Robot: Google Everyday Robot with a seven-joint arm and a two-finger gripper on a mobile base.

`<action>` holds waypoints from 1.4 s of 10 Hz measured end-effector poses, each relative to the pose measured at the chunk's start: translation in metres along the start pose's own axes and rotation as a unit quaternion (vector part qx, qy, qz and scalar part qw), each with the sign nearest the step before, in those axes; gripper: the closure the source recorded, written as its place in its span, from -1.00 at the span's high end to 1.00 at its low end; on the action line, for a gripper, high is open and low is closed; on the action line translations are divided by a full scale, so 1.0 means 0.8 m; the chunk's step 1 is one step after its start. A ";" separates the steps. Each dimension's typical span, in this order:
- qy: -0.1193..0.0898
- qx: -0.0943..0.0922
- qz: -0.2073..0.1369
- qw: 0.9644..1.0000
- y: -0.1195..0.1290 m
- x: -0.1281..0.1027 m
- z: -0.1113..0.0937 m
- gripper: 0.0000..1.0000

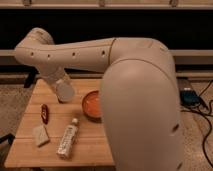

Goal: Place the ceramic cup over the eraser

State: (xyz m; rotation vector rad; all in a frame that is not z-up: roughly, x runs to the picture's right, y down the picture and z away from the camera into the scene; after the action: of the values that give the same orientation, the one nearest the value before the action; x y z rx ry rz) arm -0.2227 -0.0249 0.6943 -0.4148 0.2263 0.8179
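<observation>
Cup [67,96]: a pale tapered shape at the low end of the arm, over the left half of the bench. It is between the red thing and the bowl, a little behind both. I cannot tell if it touches the bench or hangs above it.
Pincer [63,89]: at the end of the arm, just over the cup, pointing down and a little to the right. It runs into the cup's pale shape, so I cannot tell if it is open, closed or gripping the cup.
Eraser: I cannot make it out for sure. A dark part shows at the lower end of the red thing, but I cannot tell if this is the eraser.
Red thing [45,112]: slim and dark red, lying on the left part of the bench, near the cup but apart from it.
Bowl [91,105]: orange, on the bench right of the cup. Its right side is hidden by the robot's body.
Bottle [67,140]: white with a label, lying on its side at the front, cap toward the bowl.
Block [41,135]: pale beige, squarish, just left of the bottle.
Bench [30,150]: light wood.
Arm [75,50]: pale, reaching from the big body on the right to the upper left, then bending down to the pincer.
</observation>
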 end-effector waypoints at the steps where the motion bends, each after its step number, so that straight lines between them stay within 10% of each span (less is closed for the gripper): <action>1: 0.003 -0.001 -0.013 1.000 0.002 -0.021 0.003 -1.00; 14: 0.027 -0.040 -0.042 0.998 -0.026 -0.134 0.068 -1.00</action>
State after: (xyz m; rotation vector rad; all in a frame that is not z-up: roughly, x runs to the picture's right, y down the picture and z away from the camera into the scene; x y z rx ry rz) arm -0.2768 -0.0841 0.7862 -0.5197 0.2251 0.7351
